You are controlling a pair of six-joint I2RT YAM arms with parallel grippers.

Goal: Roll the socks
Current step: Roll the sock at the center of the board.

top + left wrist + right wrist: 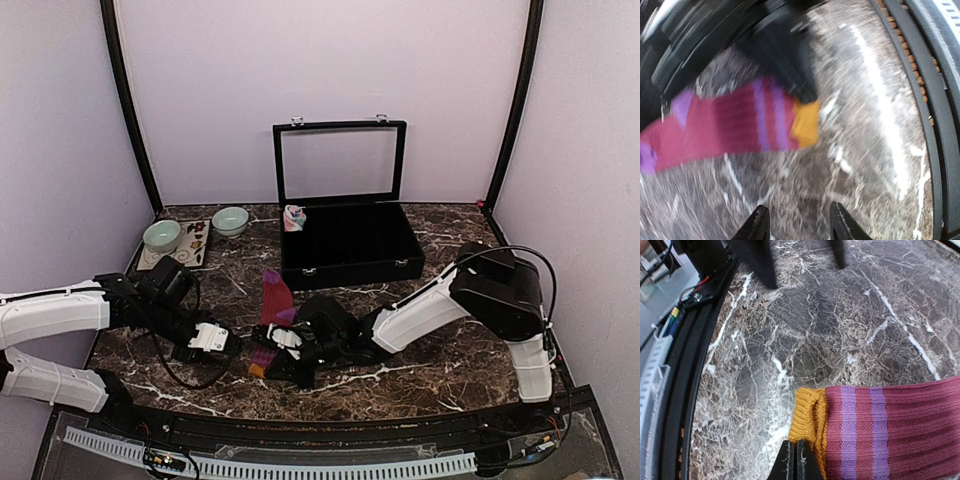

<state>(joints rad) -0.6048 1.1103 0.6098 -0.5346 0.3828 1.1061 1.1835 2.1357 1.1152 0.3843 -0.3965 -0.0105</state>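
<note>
A dark marble surface (420, 375) with white veins stood inside lilac walls, with black poles at the corners. At the back sat one black case (350, 250) with its glass lid raised. Two pale green bowls (229, 220) stood at the back left.

There were two socks. The maroon sock (276, 298) lay at the centre, its orange cuff nearest the arms. The pink sock (294, 217) was balled at the case's back left corner; whether it lay inside could not be told.

The right pincer (792, 460) was pressed together, pinching the cuff's edge. The left pincer (799, 225) was spread and empty above bare marble, near the cuff.
</note>
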